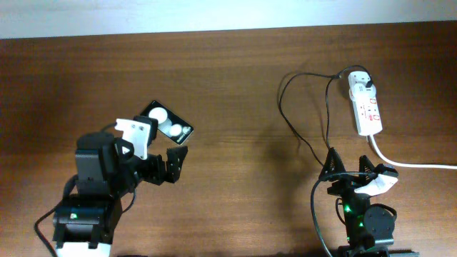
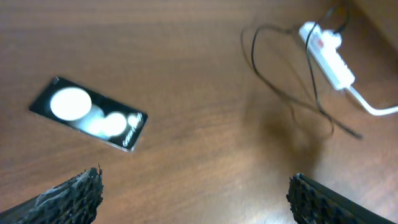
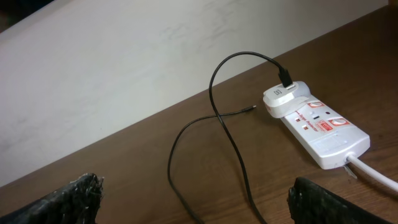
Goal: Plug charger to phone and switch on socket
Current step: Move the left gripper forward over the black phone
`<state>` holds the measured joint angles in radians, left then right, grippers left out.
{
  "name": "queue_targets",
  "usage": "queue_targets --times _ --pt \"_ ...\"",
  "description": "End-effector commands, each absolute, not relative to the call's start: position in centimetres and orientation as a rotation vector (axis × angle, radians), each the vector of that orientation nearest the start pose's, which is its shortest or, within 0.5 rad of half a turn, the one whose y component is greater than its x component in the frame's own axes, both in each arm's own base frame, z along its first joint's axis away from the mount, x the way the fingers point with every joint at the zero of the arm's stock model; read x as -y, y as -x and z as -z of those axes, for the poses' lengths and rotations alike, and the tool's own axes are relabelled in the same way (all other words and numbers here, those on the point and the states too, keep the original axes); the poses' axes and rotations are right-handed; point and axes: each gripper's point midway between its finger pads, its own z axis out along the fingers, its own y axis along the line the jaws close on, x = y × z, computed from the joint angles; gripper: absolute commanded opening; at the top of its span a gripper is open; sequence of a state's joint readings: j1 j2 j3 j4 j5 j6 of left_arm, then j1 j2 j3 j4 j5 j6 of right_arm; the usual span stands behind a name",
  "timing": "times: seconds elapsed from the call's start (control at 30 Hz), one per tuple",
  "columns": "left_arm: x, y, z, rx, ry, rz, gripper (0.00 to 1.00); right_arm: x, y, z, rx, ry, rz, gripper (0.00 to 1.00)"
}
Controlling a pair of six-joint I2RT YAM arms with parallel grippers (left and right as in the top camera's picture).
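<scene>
The phone (image 1: 171, 124) lies flat at the left, black with two white round shapes; it also shows in the left wrist view (image 2: 87, 114). My left gripper (image 1: 166, 165) is open and empty, just in front of the phone. The white power strip (image 1: 368, 108) lies at the far right, with the charger's white adapter (image 1: 360, 86) plugged into its far end. The charger's thin black cable (image 1: 285, 96) loops over the table. Its small tip (image 3: 252, 109) lies loose near the adapter (image 3: 282, 99). My right gripper (image 1: 350, 171) is open and empty, in front of the strip (image 3: 323, 129), above the cable (image 3: 217, 112).
The strip's thick white cord (image 1: 414, 164) runs off to the right edge. A white wall borders the table's far edge (image 3: 124, 74). The strip (image 2: 326, 55) and cable loops (image 2: 286, 93) show blurred in the left wrist view.
</scene>
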<state>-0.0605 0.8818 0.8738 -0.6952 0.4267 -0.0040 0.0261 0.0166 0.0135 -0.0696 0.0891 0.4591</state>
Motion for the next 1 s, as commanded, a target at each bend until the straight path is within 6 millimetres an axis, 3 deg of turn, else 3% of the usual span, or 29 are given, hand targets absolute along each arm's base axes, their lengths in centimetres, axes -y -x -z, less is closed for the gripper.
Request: queue_targets --times 0.0,0.17,0.33,0.4,0.53,0.67,0.77,0.97 --pt "7.1 -28.4 -25.5 -2.222 -0.11 0.452 0.99 0.7 -24.6 -15.5 -1.608 -0.407 -0.295 0.99" --pt "5.3 -29.8 -25.9 -2.33 -0.03 0.327 0.99 0.7 -24.6 -15.5 -1.608 -0.407 -0.295 0.99" --pt "4.5 -32.7 -26.4 -2.435 0.098 0.291 0.99 0.7 -24.6 -15.5 -1.608 -0.407 -0.295 0.99" --pt "4.4 -34.2 -26.4 -2.481 0.134 0.278 0.99 0.7 -24.6 -15.5 -1.608 -0.407 -0.295 0.99" --pt "3.6 -35.3 -25.6 -2.582 0.215 0.217 0.99 0.7 -24.6 -15.5 -1.608 -0.408 -0.294 0.99" --pt "3.6 -35.4 -24.1 -2.649 0.224 0.208 0.99 0.7 -24.6 -15.5 -1.608 -0.408 -0.294 0.99" --pt "3.6 -34.4 -23.1 -2.712 0.233 0.198 0.99 0.7 -24.6 -15.5 -1.608 -0.407 -0.295 0.99" --pt "3.5 -33.1 -22.6 -2.767 0.241 0.19 0.99 0.7 -24.6 -15.5 -1.608 -0.408 -0.294 0.99"
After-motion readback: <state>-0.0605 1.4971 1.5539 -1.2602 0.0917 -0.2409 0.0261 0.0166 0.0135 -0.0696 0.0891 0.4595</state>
